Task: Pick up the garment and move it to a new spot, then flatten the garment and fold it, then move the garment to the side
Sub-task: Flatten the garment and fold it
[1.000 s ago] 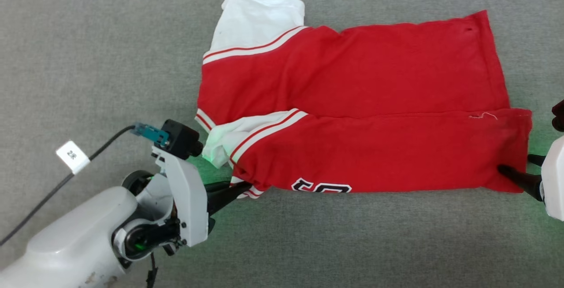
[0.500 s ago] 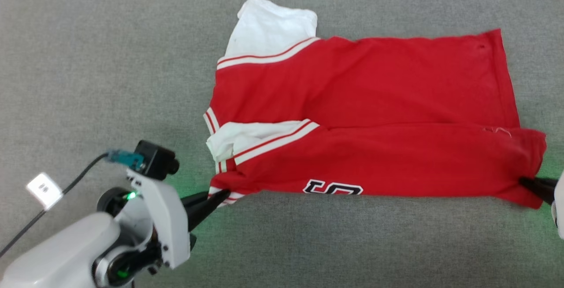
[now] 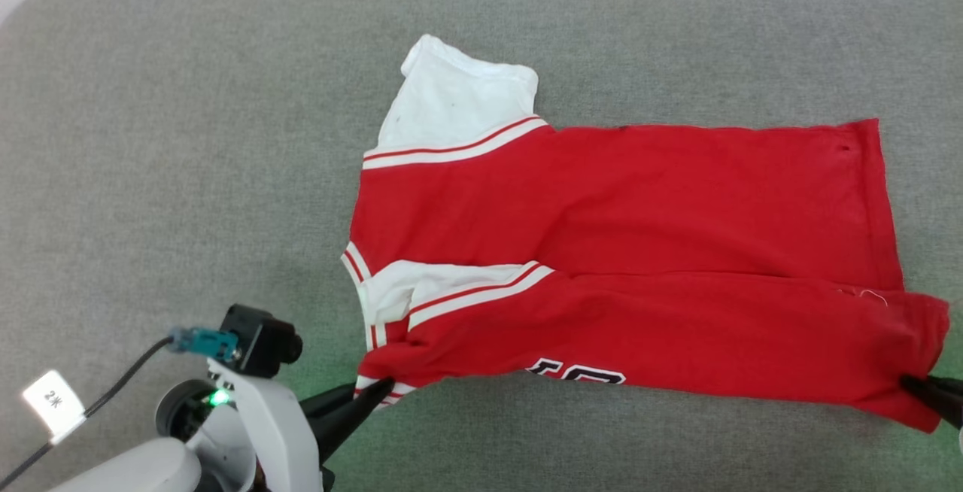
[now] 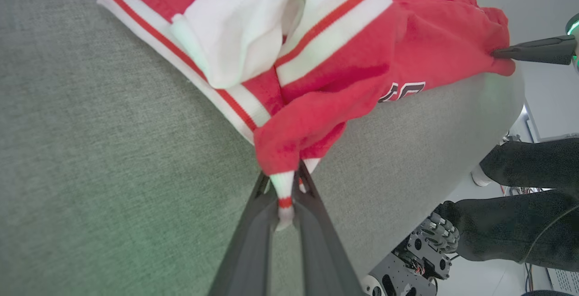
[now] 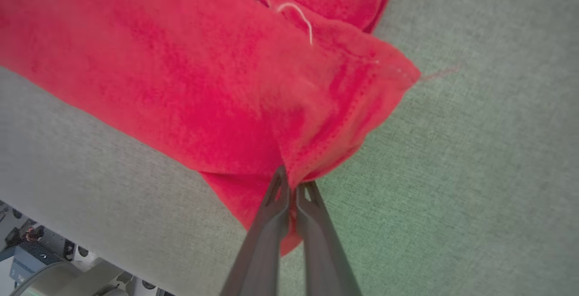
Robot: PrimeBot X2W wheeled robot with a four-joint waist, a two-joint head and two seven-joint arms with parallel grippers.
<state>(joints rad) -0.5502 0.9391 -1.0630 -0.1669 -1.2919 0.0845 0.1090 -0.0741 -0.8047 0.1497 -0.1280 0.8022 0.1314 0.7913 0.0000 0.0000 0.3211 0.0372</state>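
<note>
Jersey [image 3: 624, 251] corners are pinched by left gripper [image 3: 380, 389] and right gripper [image 3: 912, 385]; best pull both evenly, holding it taut.

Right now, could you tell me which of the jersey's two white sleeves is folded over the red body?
The near sleeve, by the left gripper, tucked onto the jersey; the far sleeve sticks out flat beyond it.

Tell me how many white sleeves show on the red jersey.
2. The far sleeve lies flat, sticking out from the garment; the near sleeve is folded onto its red body, close to the left gripper.
</note>
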